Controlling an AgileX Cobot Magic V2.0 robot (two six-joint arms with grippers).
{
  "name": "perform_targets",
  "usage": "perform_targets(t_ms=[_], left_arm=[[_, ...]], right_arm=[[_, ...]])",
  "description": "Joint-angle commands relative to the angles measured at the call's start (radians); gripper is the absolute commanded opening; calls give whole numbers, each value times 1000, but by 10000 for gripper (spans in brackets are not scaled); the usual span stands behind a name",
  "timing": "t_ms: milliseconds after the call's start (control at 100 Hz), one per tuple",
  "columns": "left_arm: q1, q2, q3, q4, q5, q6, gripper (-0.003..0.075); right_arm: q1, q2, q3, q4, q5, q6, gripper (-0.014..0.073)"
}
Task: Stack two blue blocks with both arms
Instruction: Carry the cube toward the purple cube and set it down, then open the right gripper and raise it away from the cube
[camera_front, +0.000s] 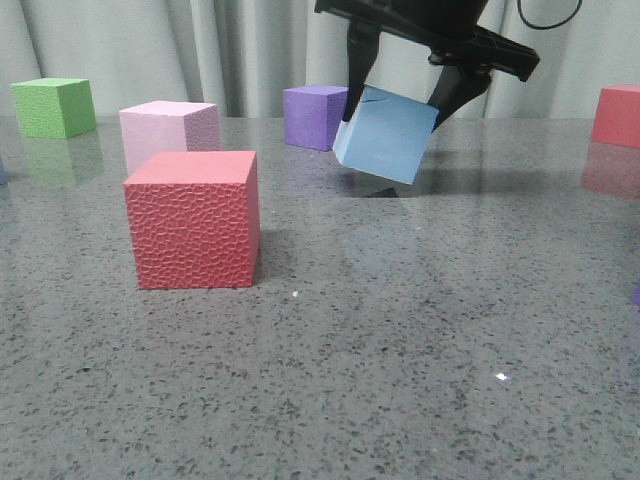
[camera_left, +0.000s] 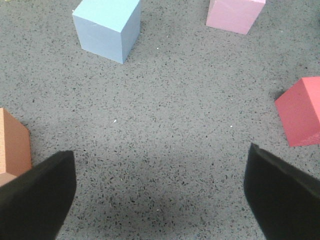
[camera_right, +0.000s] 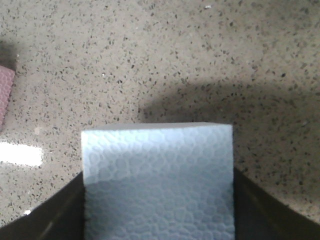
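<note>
Right gripper: clamped on one blue block, a finger on each of two opposite faces; the right wrist view shows the block filling the gap between the fingers, which is why it hangs without support.
Held blue block: lifted clear of the table and tilted, one lower corner dipping toward its shadow (the tilt suggests it was gripped slightly off square). It hangs just in front of the purple cube without touching it.
Second blue block: seen in the left wrist view and as a sliver at the left edge of the front view, resting flat on the table, well ahead of the left gripper and apart from the pink cube.
Left gripper: fingers spread wide, nothing between them but bare table; an orange cube lies just beside one finger, a red cube near the other.
Reason for the arrangement: one block is carried while the other sits on the table, the likely layout for a stack.
Stage, as judged: pick-up done on the right side; placing not yet done.
Next move calls for: levelling the held block before it meets the table, since a tilted foam cube may land on an edge and tip.
Bystanders: green cube, pink and red cubes at the front left, well apart from the held block.
</note>
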Motion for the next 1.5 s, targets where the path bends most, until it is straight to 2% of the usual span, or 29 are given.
perform_targets(t_ms=[0, 530, 770, 920, 1290, 1490], left_arm=[[-8, 5, -35, -14, -62, 0, 639], [-8, 5, -35, -14, -62, 0, 639], [-8, 5, -35, -14, -56, 0, 639], [-8, 5, -35, -14, -54, 0, 639], [-8, 5, -35, -14, -54, 0, 639], [-8, 5, -35, -14, -54, 0, 639]], right_arm=[[0, -48, -35, -5, -46, 0, 407], [0, -33, -35, -5, -41, 0, 414], [0, -33, -35, -5, -41, -1, 573], [0, -33, -35, -5, -42, -8, 640], [0, -37, -39, 12, -41, -21, 647], [0, -37, -124, 14, 34, -51, 647]])
